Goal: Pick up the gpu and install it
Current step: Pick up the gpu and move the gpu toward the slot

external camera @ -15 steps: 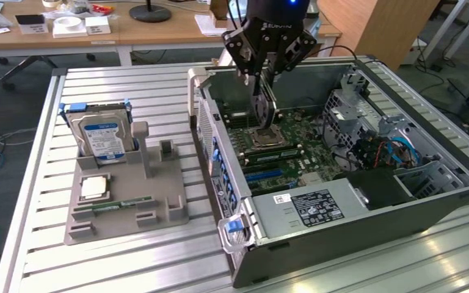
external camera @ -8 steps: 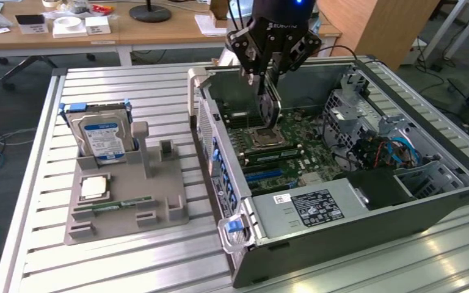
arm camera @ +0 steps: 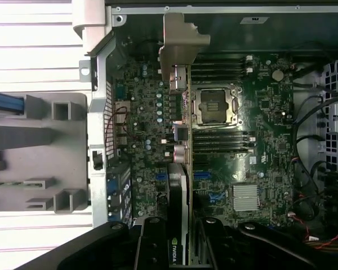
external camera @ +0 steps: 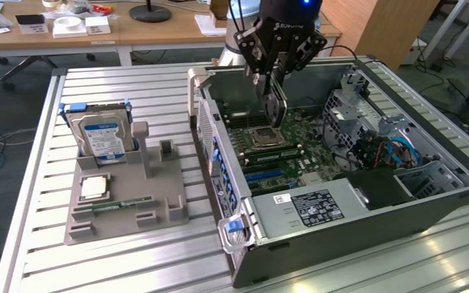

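Observation:
My gripper [external camera: 270, 80] hangs over the open computer case [external camera: 365, 210], shut on the gpu [external camera: 275, 104]. The gpu is a thin dark card held on edge, its lower end well above the green motherboard [external camera: 300, 160] beside the CPU socket [external camera: 265, 138]. In the wrist view the gpu [arm camera: 182, 174] is edge-on, running from between my gripper [arm camera: 180, 233] out to its silver end bracket [arm camera: 180, 39] at the case's rear wall. It lies alongside the CPU socket [arm camera: 213, 107] and over the motherboard [arm camera: 259, 169].
A grey holder [external camera: 124, 210] on the slatted table at the exterior view's left carries a silver hard drive [external camera: 102, 139], a CPU chip [external camera: 94, 186] and a green memory stick [external camera: 124, 203]. Case walls, a drive cage [external camera: 356, 116] and cables [external camera: 393, 149] surround the motherboard.

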Controlling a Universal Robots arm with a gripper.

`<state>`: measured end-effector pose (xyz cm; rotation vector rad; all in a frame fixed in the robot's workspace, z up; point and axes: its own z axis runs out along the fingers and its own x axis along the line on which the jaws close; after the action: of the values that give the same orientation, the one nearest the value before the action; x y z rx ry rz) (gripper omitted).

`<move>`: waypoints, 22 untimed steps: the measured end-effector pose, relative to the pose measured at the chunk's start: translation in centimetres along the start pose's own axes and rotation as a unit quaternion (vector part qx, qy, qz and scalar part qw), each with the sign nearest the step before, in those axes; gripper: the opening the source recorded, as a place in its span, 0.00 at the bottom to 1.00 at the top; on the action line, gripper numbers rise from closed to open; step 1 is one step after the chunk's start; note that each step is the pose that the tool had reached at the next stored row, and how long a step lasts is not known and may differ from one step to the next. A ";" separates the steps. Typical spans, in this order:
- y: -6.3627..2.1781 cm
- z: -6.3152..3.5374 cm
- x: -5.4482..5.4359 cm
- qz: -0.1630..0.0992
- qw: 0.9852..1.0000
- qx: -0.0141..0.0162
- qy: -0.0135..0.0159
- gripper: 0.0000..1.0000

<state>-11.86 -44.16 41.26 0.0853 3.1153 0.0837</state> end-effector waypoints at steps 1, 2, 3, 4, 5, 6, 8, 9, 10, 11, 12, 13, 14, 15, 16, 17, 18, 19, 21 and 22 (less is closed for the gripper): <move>0.00 0.01 -0.1 0.000 1.000 0.000 0.000 0.27; 0.01 0.01 -0.2 0.000 1.000 0.000 0.000 0.27; 0.02 0.01 -0.4 0.000 1.000 0.000 0.000 0.27; 0.02 0.01 -0.5 0.000 1.000 0.000 0.000 0.27; 0.03 0.01 -0.6 0.000 1.000 0.000 0.000 0.27; 0.04 0.02 -0.7 0.000 1.000 0.000 0.000 0.27; 0.05 0.02 -0.9 0.000 1.000 0.000 0.000 0.27; 0.06 0.02 -1.1 0.000 1.000 0.000 0.000 0.27; 0.06 0.03 -1.2 0.000 1.000 0.000 0.000 0.27; 0.07 0.03 -1.3 0.000 1.000 0.000 0.000 0.27; 0.07 0.04 -1.4 0.000 1.000 0.000 0.000 0.27; 0.08 0.04 -1.5 0.000 1.000 0.000 0.000 0.27; 0.08 0.04 -1.6 0.000 1.000 0.000 0.000 0.27; 0.09 0.04 -1.7 0.000 1.000 0.000 0.000 0.27; 0.09 0.04 -1.8 0.000 1.000 0.000 0.000 0.27; 0.10 0.05 -1.9 0.000 1.000 0.000 0.000 0.27; 0.10 0.05 -1.9 0.000 1.000 0.000 0.000 0.27; 0.10 0.05 -1.9 0.000 1.000 0.000 0.000 0.27; 0.10 0.05 -1.9 0.000 1.000 0.000 0.000 0.27; 0.11 0.05 -2.0 0.000 1.000 0.000 0.000 0.27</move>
<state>-9.91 -44.16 41.26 0.0855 3.1153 0.0849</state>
